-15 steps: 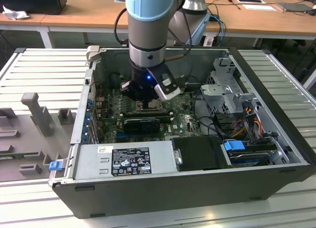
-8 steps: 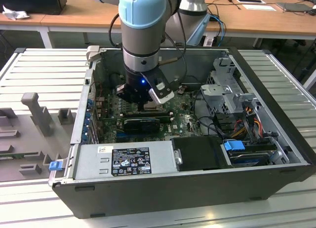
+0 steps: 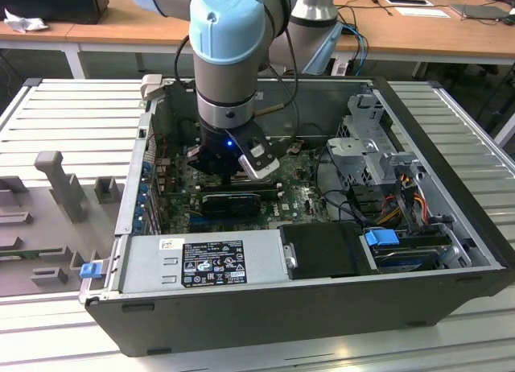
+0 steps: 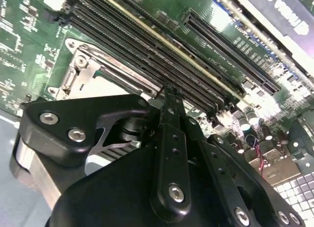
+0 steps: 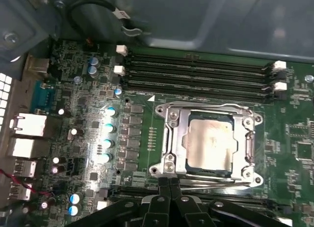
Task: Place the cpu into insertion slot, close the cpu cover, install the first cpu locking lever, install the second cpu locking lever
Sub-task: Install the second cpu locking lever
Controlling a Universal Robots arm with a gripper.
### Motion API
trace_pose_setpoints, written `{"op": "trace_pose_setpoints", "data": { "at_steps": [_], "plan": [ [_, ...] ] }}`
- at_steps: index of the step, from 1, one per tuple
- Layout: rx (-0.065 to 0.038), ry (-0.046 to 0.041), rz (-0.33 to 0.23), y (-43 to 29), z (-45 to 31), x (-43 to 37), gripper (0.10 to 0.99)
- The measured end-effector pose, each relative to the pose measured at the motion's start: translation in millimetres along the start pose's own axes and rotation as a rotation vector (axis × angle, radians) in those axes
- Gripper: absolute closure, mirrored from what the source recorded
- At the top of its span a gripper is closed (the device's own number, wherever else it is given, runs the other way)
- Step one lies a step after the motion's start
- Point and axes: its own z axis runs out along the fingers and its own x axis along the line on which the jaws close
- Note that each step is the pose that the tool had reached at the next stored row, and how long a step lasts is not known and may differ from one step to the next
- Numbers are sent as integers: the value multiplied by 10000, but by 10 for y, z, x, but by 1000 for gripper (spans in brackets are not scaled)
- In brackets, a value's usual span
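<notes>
cpu (image 5: 208,143), silvery, smudged, under cpu cover (image 5: 172,138)

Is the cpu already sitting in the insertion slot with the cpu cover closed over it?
Yes, in the first wrist view the cpu lies in the insertion slot, and the cpu cover frames it flat.

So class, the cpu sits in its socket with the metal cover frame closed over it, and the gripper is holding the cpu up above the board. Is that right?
Not quite. In the first wrist view the cpu lies in the insertion slot under the closed cpu cover; the gripper sits beside the socket and does not hold the cpu.
</notes>
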Motion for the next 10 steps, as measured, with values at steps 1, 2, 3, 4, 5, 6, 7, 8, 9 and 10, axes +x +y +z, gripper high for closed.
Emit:
{"op": "trace_pose_setpoints", "data": {
  "at_steps": [1,2,3,4,5,6,7,8,9,10],
  "plan": [
    [-50,-3,-8,-14,6,13,980],
    [-107,-8,-14,-27,9,25,980],
    [-195,-16,-17,-40,8,33,980],
    [-285,-26,-17,-55,8,41,980],
    [-438,-42,-17,-74,8,51,980],
    [-549,-52,-17,-84,7,57,980],
    [-629,-60,-18,-91,10,61,980],
    [-684,-65,-17,-95,16,62,980],
    [-745,-71,-16,-99,22,63,980],
    [-794,-75,-16,-103,29,64,980]
  ]
}}
